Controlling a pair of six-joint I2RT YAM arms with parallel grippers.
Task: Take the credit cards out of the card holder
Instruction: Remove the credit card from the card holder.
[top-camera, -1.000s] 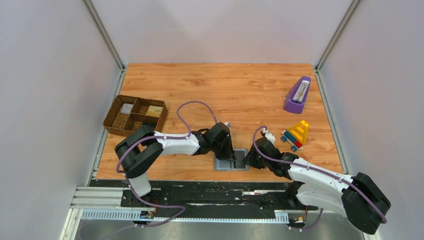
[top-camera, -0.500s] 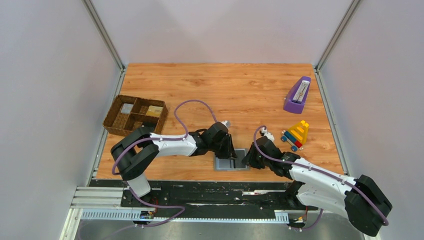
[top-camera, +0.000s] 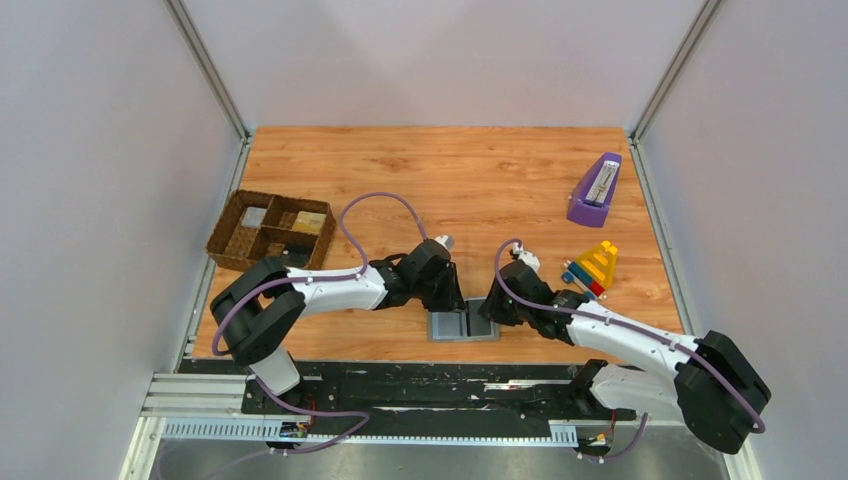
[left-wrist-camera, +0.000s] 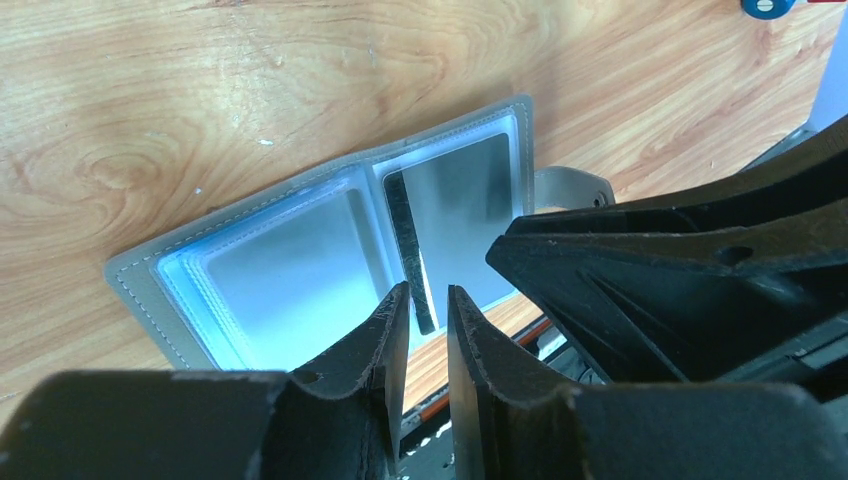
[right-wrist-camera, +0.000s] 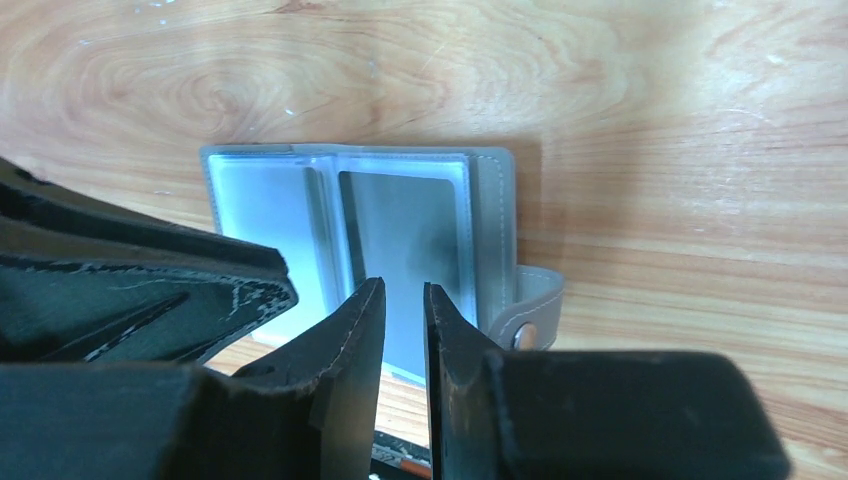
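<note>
While one card holder (right-wrist-camera: 490, 230) lies open, two pockets (left-wrist-camera: 280, 270).

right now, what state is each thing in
card holder, open flat, inside up, strap unsnapped
left claw, slightly open, empty
right claw, slightly open, empty
credit cards, two lying in the woven tray
woven tray, upright, holding cards
purple metronome, standing upright

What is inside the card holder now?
The card holder shows two pale pockets and a dark narrow strip by the fold. The left gripper covers its near edge; cards inside cannot be told.
</note>
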